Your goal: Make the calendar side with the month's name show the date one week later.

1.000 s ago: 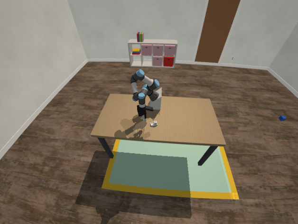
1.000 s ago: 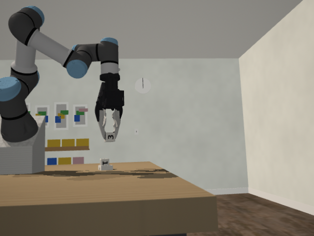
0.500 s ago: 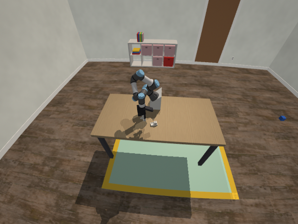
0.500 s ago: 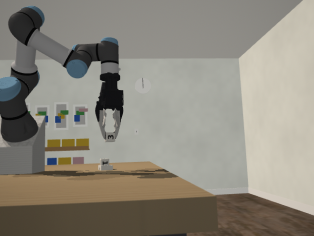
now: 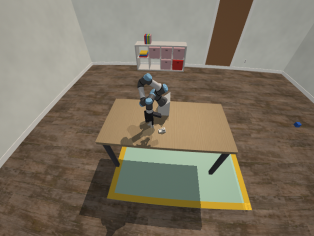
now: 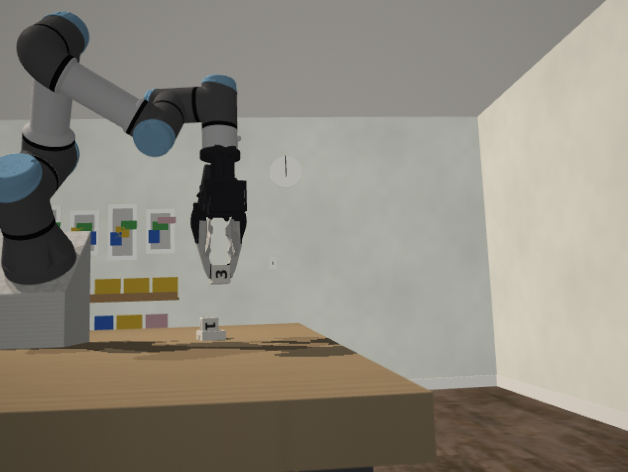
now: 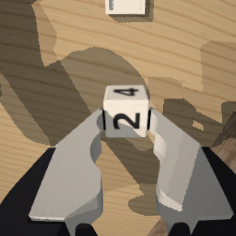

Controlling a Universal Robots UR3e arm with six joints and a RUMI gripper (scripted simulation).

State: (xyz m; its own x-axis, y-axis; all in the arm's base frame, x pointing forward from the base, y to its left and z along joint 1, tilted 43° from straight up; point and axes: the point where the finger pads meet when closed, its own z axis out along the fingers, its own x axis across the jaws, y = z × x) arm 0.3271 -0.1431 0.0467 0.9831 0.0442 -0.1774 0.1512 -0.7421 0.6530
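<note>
My gripper (image 7: 125, 109) is shut on a white number cube (image 7: 126, 111) and holds it well above the table. In the wrist view the cube shows a 2 toward the camera and a 4 on the face beyond it. In the exterior view the held cube (image 6: 220, 274) shows a 3. The white tray (image 6: 210, 333) sits on the table farther off, with the other cube (image 6: 208, 324) in it showing a digit lying on its side. The tray also shows at the top edge of the wrist view (image 7: 127, 7) and in the top view (image 5: 161, 130), right of the gripper (image 5: 151, 123).
The arm's grey base block (image 6: 45, 304) stands on the table at the left. The wooden table (image 5: 166, 125) ends in an edge close to the exterior camera. A shelf unit (image 5: 160, 55) stands by the far wall, and a small blue cube (image 5: 297, 124) lies on the floor.
</note>
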